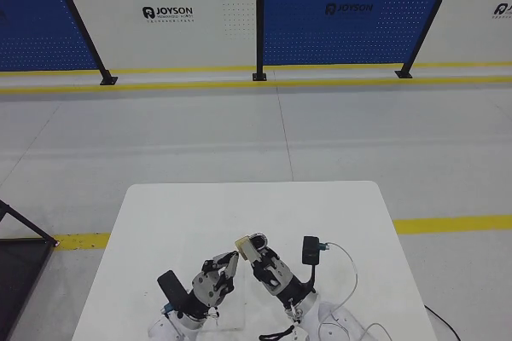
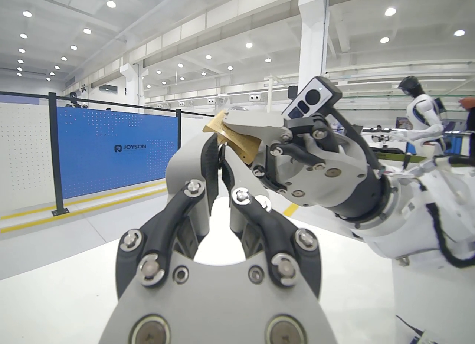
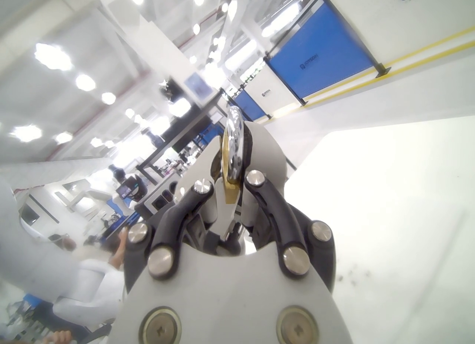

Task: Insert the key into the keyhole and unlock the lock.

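One brass lock [image 3: 229, 178] with one chromed shackle is held up off the counter [image 1: 239, 205], above its near edge. The right gripper [image 1: 255, 251] has its two fingers clamped on the flat sides of the lock body, and the shackle rises past the fingertips. In the top view the lock shows as a small gold block at the tip of this gripper, pointing toward the other arm.

The left gripper [image 2: 219, 165] sits just beside it. Its two fingers are drawn together on one small dark piece with a ring-shaped end, apparently the key [image 2: 221, 152]. This piece lies right at the lower edge of the lock. I cannot tell if its tip is in the keyhole, as the fingers hide that spot.

One white cable [image 1: 352, 266] loops over the counter near the right arm. On the floor beyond stand two blue barrier panels [image 1: 346, 30].
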Controlling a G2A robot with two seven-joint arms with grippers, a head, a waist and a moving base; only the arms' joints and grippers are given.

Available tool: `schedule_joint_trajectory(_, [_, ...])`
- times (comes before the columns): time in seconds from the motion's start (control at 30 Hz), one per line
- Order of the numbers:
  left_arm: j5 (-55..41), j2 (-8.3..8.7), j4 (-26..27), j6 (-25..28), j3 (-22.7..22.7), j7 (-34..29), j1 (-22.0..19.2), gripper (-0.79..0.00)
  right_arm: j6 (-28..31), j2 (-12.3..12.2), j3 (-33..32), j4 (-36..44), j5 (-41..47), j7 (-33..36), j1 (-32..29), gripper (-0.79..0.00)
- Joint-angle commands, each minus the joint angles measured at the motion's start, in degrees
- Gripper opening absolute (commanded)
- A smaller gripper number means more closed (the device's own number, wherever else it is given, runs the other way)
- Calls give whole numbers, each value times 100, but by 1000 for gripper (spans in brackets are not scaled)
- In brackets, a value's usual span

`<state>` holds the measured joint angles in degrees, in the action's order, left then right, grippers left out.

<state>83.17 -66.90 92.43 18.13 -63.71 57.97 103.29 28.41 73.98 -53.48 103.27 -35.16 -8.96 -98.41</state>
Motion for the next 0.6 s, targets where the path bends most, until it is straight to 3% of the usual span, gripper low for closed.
schedule_joint_trajectory(0.0, [169,-5,-32,-233,17,87,-19,-785,1,-3,-3,5,3,3,-2,-785])
schedule_joint_trajectory(0.1, [405,-14,-93,-591,29,192,-51,-785,10,-7,-7,13,-4,-2,-6,-785])
schedule_joint_trajectory(0.57, [391,-30,-233,-705,125,423,-104,-785,-9,-19,-15,23,12,-26,-5,-785])
